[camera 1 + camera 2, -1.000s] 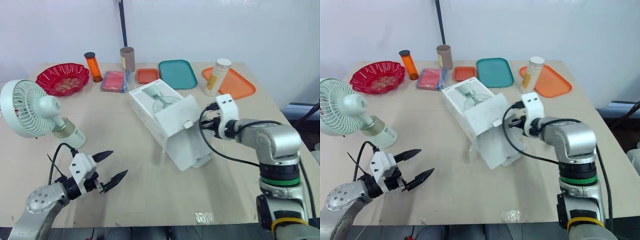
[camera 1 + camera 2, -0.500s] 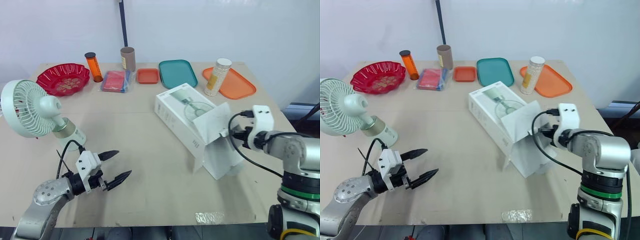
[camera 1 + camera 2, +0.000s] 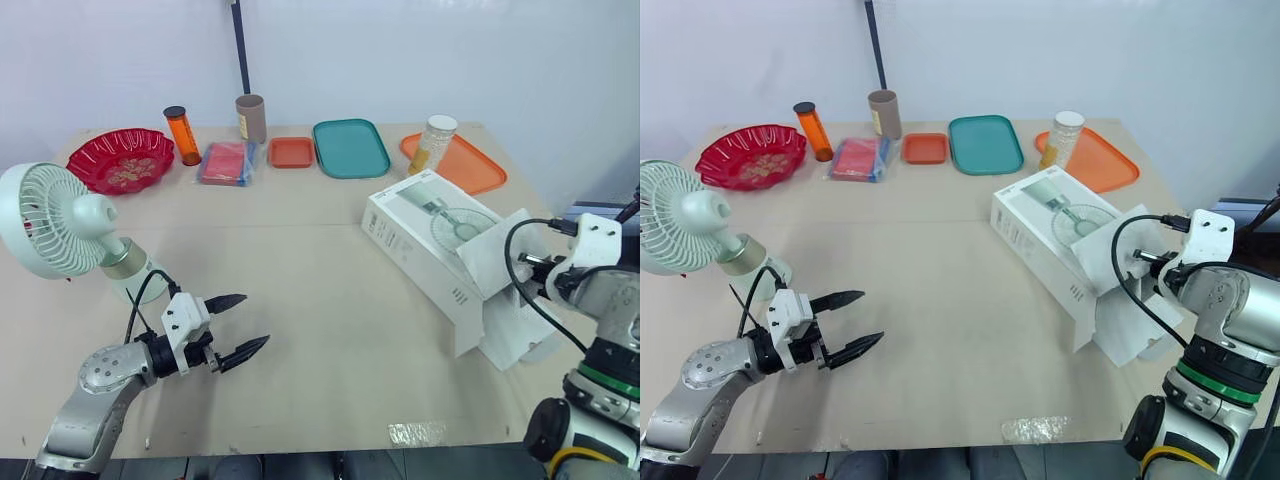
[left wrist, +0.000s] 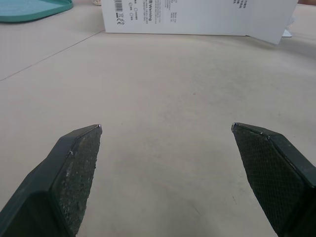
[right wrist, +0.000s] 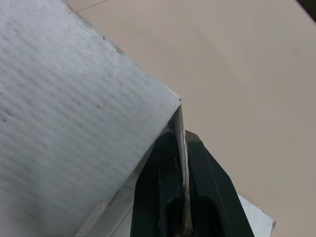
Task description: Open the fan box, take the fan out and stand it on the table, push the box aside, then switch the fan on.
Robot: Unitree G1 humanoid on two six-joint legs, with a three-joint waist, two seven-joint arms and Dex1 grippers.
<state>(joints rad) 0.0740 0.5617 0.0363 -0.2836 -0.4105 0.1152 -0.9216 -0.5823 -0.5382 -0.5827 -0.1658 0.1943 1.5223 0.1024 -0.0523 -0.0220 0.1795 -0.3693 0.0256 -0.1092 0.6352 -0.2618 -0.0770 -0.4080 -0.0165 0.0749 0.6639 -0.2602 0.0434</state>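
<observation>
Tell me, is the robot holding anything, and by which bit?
The right gripper pinches the fan box by the edge of its open flap. The left gripper is open and empty.

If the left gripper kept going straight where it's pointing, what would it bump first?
Probably the white cardboard fan box: the open left gripper points across the tan table at its long side.

The flap [image 3: 490, 262] of the fan box [image 3: 430, 215] hid the fingers [image 5: 158, 197] of the right gripper [image 5: 181, 143] from the head camera; the fan [image 3: 680, 218] was cropped at the left edge.
</observation>
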